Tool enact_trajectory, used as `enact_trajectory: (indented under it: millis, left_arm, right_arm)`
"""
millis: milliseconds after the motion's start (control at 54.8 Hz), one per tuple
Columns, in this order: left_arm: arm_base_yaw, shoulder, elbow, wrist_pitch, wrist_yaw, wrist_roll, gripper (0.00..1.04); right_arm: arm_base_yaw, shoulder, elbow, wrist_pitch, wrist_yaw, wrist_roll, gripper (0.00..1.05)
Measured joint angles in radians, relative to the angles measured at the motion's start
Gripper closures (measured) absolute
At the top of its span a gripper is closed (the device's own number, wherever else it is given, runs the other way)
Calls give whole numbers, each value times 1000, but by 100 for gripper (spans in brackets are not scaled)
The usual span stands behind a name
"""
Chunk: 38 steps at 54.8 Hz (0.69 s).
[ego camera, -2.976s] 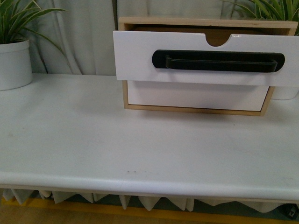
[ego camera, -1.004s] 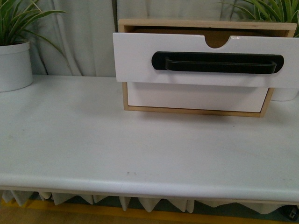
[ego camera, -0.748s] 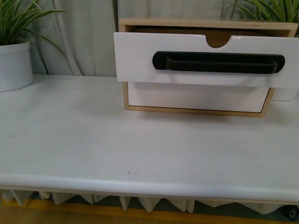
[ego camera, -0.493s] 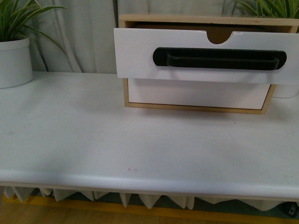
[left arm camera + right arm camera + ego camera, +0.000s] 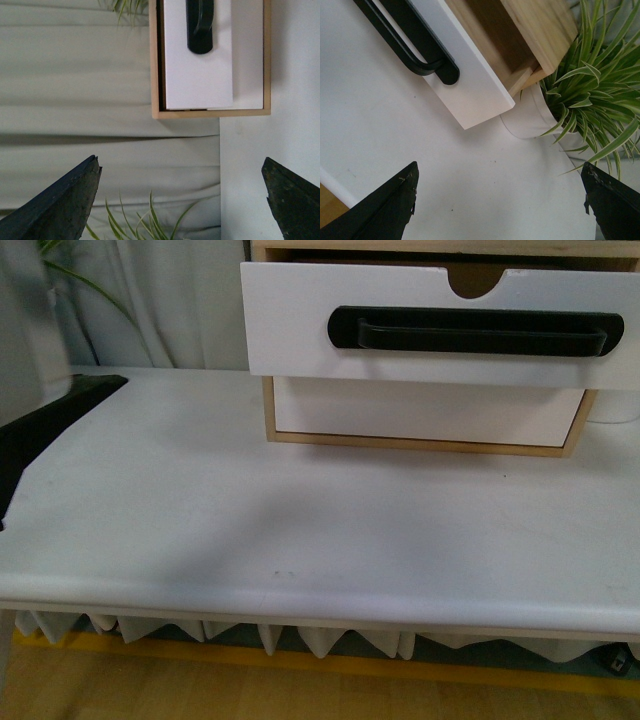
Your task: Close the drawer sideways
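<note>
The drawer has a white front, a long black bar handle and a semicircular notch in its top edge. It stands pulled out of the light-wood cabinet at the table's back. One black finger of my left gripper shows at the far left of the front view, well left of the drawer. In the left wrist view the left gripper is open and empty, with the drawer some way ahead. In the right wrist view the right gripper is open and empty above the table, near the drawer's end.
A plain white drawer without a handle sits shut below the open one. The white table stretches in front of the cabinet. A potted spider plant stands right beside the cabinet's right end. A curtain hangs behind.
The front view has tilted down, so the cabinet sits higher in the picture. My left gripper's finger has come into view at the left. The drawer stays pulled out.
</note>
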Motion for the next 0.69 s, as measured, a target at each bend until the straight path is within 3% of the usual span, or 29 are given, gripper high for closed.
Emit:
enact_trajectory:
  millis: [237, 694]
  left_arm:
    - [-59, 117, 133, -17, -25, 23, 6]
    - [-119, 345, 364, -24, -66, 45, 6]
  right_arm:
    - [10, 79, 52, -30, 2, -82, 9]
    - [34, 241, 140, 0, 10, -107, 9]
